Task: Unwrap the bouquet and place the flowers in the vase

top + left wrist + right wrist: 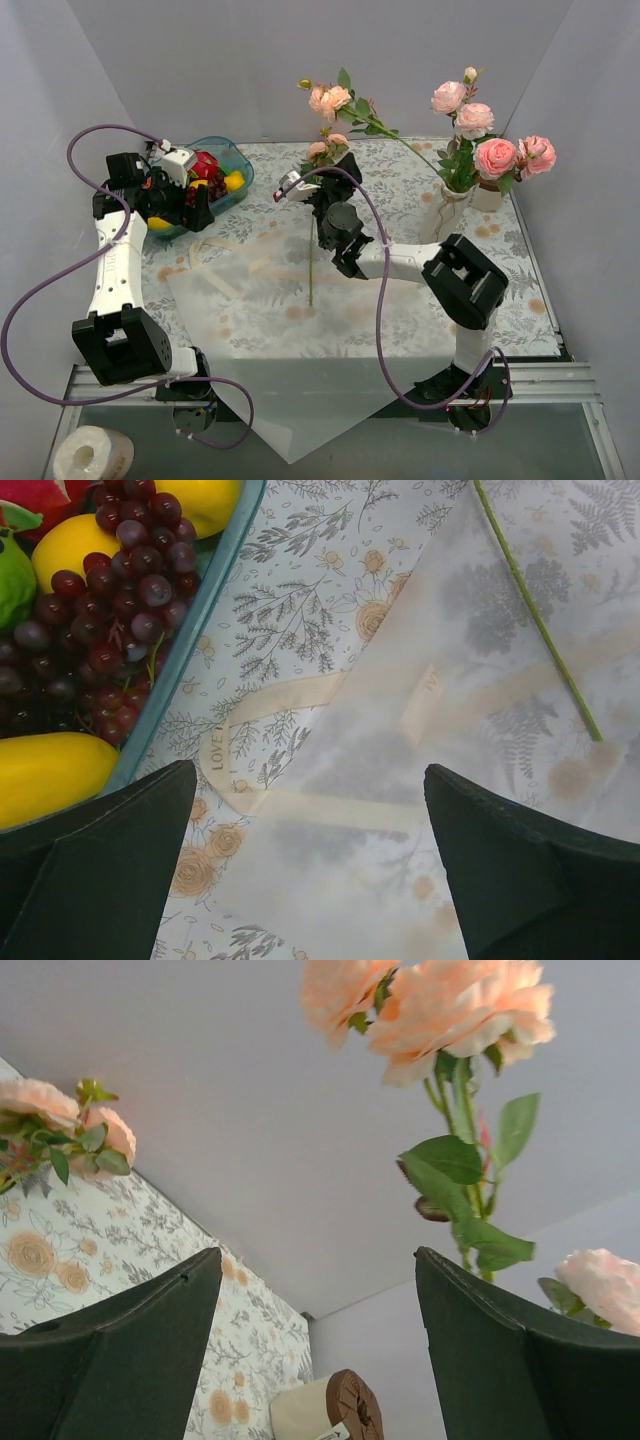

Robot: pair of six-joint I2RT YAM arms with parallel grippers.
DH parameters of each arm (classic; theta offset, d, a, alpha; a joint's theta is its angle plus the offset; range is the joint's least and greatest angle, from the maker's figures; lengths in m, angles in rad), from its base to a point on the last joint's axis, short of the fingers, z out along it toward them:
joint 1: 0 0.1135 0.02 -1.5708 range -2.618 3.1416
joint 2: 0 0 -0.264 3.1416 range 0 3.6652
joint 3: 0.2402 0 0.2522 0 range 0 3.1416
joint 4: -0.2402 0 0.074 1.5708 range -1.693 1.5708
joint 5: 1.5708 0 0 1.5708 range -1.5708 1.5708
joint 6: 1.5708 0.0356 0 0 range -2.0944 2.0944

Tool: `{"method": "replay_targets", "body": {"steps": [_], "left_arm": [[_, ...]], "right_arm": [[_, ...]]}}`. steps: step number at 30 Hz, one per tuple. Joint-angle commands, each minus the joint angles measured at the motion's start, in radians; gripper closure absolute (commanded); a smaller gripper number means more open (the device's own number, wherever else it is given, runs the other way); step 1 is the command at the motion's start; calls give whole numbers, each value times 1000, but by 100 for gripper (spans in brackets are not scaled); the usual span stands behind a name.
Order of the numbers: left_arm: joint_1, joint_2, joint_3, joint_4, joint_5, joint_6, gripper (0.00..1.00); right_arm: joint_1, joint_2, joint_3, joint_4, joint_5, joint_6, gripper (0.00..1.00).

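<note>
We find most of the flowers (474, 120) standing in the vase (447, 212), and one loose flower (311, 270) lying on the unfolded wrapping paper (250, 310).

The vase sits at the back right of the table, near the right wall and just beside a white cylinder with a brown top (487, 192). One long stem leans out of it to the left, over the tablecloth (400, 165). The loose flower's stem points toward the near edge, and its blooms lie just beside the right gripper (318, 1255). That gripper tilts up toward the back wall, fingers spread with nothing between them, and its forearm crosses the space between stem and vase. The paper overhangs the near table edge, with the cream ribbon (290, 695) lying slack at its left. The left gripper (308, 775) hovers beside the fruit bowl (195, 620), fingers wide apart and empty.
</note>
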Motion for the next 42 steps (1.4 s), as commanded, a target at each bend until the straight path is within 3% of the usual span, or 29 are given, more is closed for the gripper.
{"method": "replay_targets", "body": {"steps": [1,8,19,23,31,42], "left_arm": [[-2,-29,24,-1,-19,29,2],[0,8,93,-34,-33,32,2],[-2,53,161,-60,-42,31,2],[-2,62,159,-60,-25,17,2],[-2,60,151,-58,-13,8,2],[-2,47,139,-58,-2,6,2]], "right_arm": [[-58,75,100,65,61,-6,16],[-160,161,174,59,72,25,16],[-259,241,281,222,70,-49,15],[-261,219,292,317,60,-101,15],[-298,150,382,337,52,-130,14],[-361,-3,381,335,93,-102,14]]}}
